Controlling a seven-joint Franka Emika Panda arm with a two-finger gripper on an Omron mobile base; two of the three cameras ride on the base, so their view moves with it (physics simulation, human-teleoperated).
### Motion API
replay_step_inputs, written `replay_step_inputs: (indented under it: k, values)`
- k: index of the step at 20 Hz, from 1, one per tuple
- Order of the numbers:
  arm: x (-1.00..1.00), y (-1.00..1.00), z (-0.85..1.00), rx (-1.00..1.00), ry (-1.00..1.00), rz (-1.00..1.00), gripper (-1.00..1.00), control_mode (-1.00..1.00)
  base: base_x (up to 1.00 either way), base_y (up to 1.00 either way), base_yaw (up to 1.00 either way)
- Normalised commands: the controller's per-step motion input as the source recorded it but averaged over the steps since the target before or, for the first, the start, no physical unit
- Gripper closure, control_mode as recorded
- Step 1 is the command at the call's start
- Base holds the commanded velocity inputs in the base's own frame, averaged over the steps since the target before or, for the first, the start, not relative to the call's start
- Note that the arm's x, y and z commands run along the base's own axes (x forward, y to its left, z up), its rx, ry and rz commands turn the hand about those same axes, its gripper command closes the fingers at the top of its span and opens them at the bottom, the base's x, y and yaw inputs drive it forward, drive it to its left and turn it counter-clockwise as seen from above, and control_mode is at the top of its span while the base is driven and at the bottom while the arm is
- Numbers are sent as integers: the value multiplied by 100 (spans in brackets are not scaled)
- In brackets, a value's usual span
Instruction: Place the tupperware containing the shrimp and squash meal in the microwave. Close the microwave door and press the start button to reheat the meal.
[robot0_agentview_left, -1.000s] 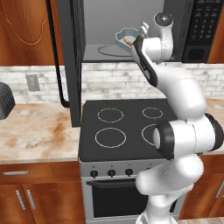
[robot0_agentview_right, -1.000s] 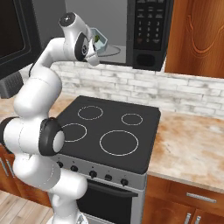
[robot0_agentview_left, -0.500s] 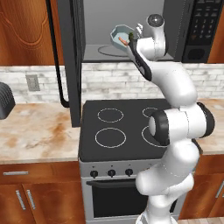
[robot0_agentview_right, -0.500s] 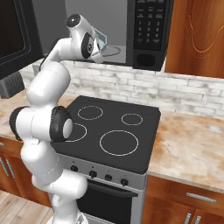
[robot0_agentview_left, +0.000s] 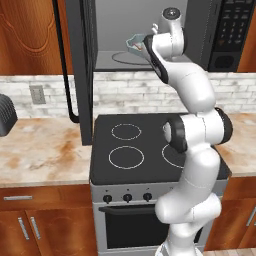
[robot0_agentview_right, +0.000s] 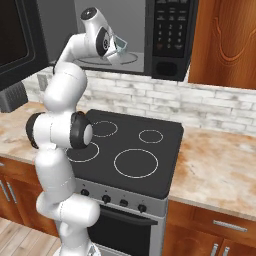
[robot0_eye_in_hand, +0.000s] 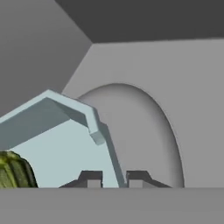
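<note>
Gripper (robot0_eye_in_hand: 113, 178) is clamped on the rim of the tupperware (robot0_eye_in_hand: 52, 131), 1 finger on each side of the wall. The tupperware (robot0_agentview_left: 136, 43) is held tilted inside the microwave (robot0_agentview_left: 150, 35) cavity, above the round turntable (robot0_eye_in_hand: 144, 131) and not resting on it. From the right base camera the tupperware (robot0_agentview_right: 118, 47) shows just beyond the hand, in front of the grey back wall. The squash (robot0_eye_in_hand: 15, 171) lies in the tupperware at its lower end, partly cut off by the picture edge. An orange speck of shrimp (robot0_agentview_left: 133, 45) is visible at the tupperware's near rim. The microwave door (robot0_agentview_left: 80, 65) stands swung fully open to the left, its bar handle (robot0_agentview_left: 64, 70) facing outward. The keypad (robot0_agentview_right: 167, 25) sits right of the cavity. Below is the stove (robot0_agentview_left: 135, 150), with its 4 burners bare.
</note>
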Motion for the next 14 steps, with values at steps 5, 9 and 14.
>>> replay_step_inputs:
  k: [5,9,14]
  values:
    - [4,9,-8,-10,4,0,-100,-100,0,0,0]
    - [-23,7,-19,-14,-13,0,-100,-100,0,0,0]
    - [-85,3,0,-13,-27,0,-100,-100,0,0,0]
